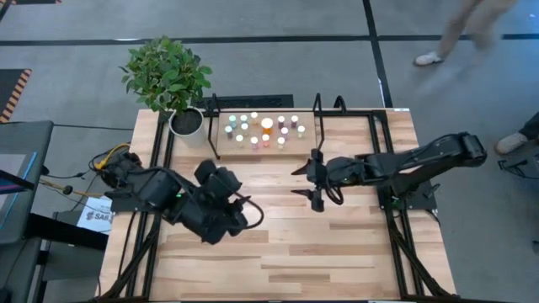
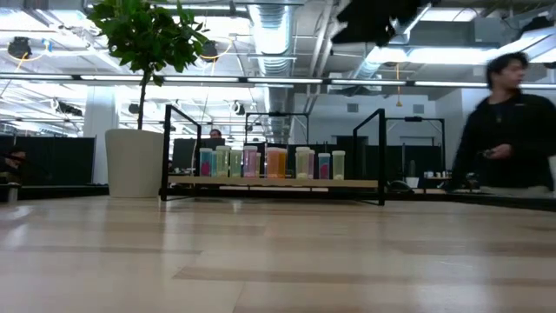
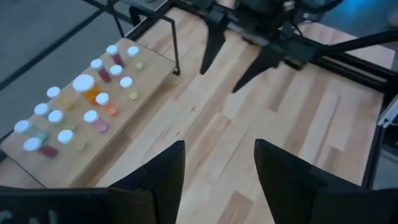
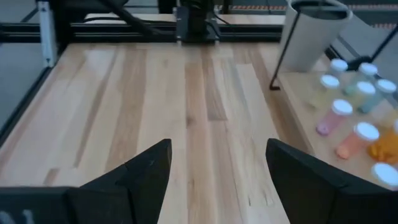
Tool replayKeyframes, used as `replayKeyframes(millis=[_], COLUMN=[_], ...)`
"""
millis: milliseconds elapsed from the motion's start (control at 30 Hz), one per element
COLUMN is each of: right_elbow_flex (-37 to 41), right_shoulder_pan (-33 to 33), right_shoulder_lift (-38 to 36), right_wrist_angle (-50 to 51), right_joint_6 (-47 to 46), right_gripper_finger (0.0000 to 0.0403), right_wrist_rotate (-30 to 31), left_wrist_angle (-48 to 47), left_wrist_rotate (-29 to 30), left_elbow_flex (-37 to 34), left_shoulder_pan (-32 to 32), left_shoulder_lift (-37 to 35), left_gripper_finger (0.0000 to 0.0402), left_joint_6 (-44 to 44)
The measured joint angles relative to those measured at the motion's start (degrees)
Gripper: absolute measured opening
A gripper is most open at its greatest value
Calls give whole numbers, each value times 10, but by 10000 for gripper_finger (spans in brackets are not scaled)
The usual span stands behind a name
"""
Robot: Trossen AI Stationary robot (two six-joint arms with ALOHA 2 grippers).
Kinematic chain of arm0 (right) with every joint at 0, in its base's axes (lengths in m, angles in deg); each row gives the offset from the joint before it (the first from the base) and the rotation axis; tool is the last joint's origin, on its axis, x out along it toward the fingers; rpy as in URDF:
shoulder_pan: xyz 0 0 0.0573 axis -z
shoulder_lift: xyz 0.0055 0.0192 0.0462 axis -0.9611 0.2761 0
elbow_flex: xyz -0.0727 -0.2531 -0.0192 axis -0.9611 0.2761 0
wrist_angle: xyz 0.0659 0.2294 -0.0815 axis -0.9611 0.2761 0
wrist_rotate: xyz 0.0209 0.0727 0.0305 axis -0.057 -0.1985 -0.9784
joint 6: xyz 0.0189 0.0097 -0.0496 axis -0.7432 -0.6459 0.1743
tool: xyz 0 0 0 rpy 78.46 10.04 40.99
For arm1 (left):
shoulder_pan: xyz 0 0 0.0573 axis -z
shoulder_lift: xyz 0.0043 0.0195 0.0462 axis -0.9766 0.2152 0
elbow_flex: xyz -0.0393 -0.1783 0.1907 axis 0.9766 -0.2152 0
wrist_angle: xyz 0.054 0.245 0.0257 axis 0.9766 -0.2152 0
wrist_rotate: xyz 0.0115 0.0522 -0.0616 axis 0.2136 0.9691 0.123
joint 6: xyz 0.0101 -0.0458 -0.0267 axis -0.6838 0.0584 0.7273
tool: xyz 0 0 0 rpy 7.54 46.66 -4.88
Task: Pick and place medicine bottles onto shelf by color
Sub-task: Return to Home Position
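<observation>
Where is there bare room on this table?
Bare: the table away from the shelf, past both arms, and the strip between shelf and open right gripper. Crowded: the shelf, packed with medicine bottles, the plant pot corner, and around the left gripper.

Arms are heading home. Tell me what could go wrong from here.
1. The right gripper, open and empty, hangs close in front of the shelf, near its end loop; swinging that way might catch the frame.
2. The bottles stand packed close together; one jolt could topple several.
3. A person stands near the table on the right arm's side, possibly within its sweep.
The left gripper, open, waits at the table's left.
</observation>
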Motion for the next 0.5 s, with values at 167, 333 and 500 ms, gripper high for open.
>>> replayKeyframes(millis=[167,333,500], right_elbow_flex=[54,114,168], right_shoulder_pan=[12,30,32], right_shoulder_lift=[0,0,-32], right_wrist_angle=[-59,-113,-164], right_joint_6=[-9,-54,-69], right_gripper_finger=[285,285,286], right_wrist_rotate=[0,0,-2], left_wrist_angle=[0,0,0], left_wrist_rotate=[6,8,8], left_elbow_flex=[-4,-4,-4], left_shoulder_pan=[7,7,7], left_shoulder_lift=[0,0,0], left_gripper_finger=[181,181,181], left_joint_6=[-8,-36,-65])
